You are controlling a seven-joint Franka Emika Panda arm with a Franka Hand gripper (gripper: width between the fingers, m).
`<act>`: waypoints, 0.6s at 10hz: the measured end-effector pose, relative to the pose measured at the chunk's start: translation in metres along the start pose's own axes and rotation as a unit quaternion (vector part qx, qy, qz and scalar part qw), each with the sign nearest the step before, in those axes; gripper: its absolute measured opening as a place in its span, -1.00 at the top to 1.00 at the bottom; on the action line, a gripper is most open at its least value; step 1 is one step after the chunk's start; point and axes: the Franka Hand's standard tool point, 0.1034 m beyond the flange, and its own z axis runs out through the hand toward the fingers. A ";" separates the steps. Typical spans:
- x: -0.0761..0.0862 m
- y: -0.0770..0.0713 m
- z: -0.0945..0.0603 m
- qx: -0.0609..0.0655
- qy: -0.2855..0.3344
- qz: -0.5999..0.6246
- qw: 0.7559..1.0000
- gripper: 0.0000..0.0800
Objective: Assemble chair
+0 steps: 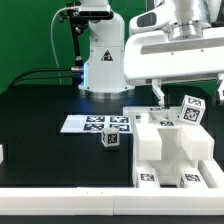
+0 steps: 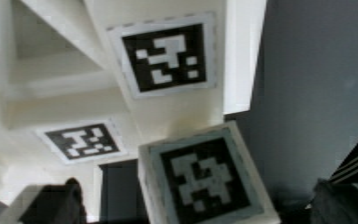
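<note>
The chair parts (image 1: 168, 148) form a blocky white cluster with square tags at the exterior view's lower right. My gripper (image 1: 188, 96) hangs over its far side. A tagged white bar (image 1: 190, 109) stands up between the fingers. In the wrist view this bar (image 2: 202, 178) sits between my two dark fingertips (image 2: 43, 205), with a gap on each side, so the gripper (image 2: 194, 205) is open around it. Behind it lie a white panel with a large tag (image 2: 167, 58) and a smaller tag (image 2: 82, 140). A small tagged block (image 1: 111, 140) lies alone on the black table.
The marker board (image 1: 95, 123) lies flat on the table left of the chair parts. The robot base (image 1: 100, 60) stands at the back. A white object (image 1: 2, 153) shows at the exterior view's left edge. The table's white front edge (image 1: 70, 198) runs along the bottom.
</note>
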 end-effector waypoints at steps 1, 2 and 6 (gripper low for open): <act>-0.004 -0.002 -0.001 0.003 -0.023 0.005 1.000 -0.62; 0.000 -0.003 -0.009 0.009 -0.056 0.010 0.998 -0.62; 0.023 -0.004 -0.036 0.017 -0.187 0.035 0.982 -0.62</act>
